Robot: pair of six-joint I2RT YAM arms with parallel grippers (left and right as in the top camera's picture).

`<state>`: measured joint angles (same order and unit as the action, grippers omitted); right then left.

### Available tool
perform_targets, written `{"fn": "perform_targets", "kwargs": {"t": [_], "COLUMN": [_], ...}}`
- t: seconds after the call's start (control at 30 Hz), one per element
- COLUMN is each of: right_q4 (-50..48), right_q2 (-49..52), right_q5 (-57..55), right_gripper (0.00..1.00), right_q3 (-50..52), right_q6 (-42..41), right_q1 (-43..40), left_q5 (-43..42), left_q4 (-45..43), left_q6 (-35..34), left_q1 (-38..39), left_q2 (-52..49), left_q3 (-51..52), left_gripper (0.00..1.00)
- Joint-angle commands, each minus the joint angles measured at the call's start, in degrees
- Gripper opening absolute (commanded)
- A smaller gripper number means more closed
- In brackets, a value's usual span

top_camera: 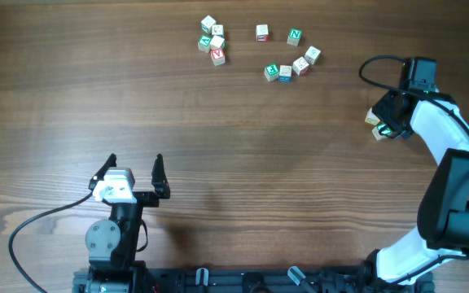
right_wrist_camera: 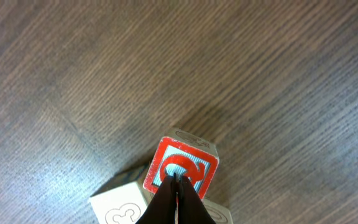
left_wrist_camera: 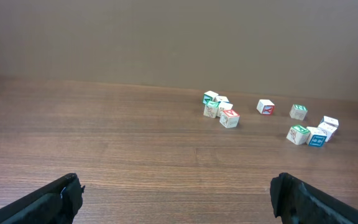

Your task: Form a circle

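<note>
Right tool (right_wrist_camera: 177, 182) fully closed, gripping nothing, tips against red-framed block (right_wrist_camera: 197, 160); left tool (top_camera: 135, 169) wide open, empty, above worktop (top_camera: 243, 138); other blocks (top_camera: 286, 72) scattered far side

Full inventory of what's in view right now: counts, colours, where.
left cluster: about five blocks, white with green and red faces, far side of table
arc: six blocks, white with green, red and blue faces, far side, right of the cluster
blocks at right gripper: at least two, one a red-framed block, right side
table: one, brown wood
left gripper: one, black, open, empty, near side
right gripper: one, black, shut, tips over the red-framed block
</note>
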<state>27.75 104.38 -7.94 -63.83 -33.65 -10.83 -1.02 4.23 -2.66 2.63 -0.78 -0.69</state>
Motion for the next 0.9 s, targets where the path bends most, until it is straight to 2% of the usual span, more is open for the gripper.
{"fn": "perform_targets", "kwargs": {"t": [0.0, 0.87], "right_q4": [-1.0, 1.9], "right_q2": [2.4, 2.2], "right_q5": [-1.0, -1.5], "right_gripper": [0.04, 0.04], "right_q3": [0.6, 0.5], "right_q6": [-0.8, 0.6], "right_q1": [-0.3, -0.4], "left_q5": [-0.9, -0.9], "left_q4": [0.0, 0.0], "left_q6": [-0.4, -0.4], "left_q1": [0.3, 0.3], "left_q2": [0.5, 0.5], "left_q3": [0.4, 0.4], "left_gripper": [1.0, 1.0]}}
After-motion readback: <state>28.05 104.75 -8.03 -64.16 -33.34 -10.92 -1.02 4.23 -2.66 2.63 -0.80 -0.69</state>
